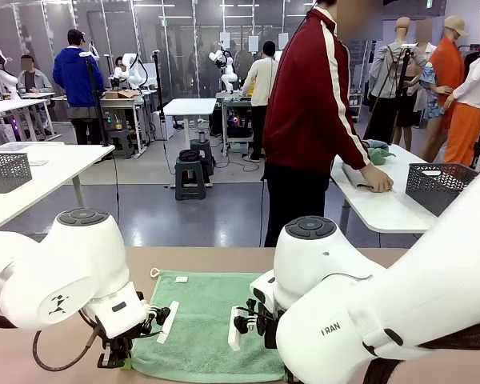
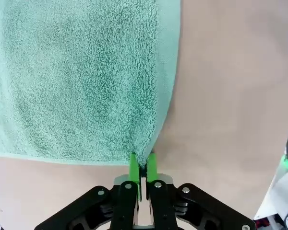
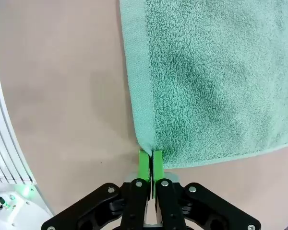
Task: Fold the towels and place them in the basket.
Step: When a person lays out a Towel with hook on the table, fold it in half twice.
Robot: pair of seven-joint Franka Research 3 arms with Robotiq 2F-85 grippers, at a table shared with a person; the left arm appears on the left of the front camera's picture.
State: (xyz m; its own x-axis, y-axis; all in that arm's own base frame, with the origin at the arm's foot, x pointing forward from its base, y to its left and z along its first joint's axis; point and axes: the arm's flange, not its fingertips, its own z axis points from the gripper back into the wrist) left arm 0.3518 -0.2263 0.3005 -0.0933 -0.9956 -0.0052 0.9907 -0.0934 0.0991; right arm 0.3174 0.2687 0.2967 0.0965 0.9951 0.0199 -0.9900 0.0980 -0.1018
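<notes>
The towel lies flat on the bench, roughly midway between its left and right edges and close up to the robot-side edge. The left jaws are pinched on the towel's robot-side left corner, and the right jaws are clamped on the matching right corner. Past the bench's far edge, right of middle, a person stands with one hand on a cloth on a side table. A basket sits at that table's right end. A second basket sits on another table off left.
</notes>
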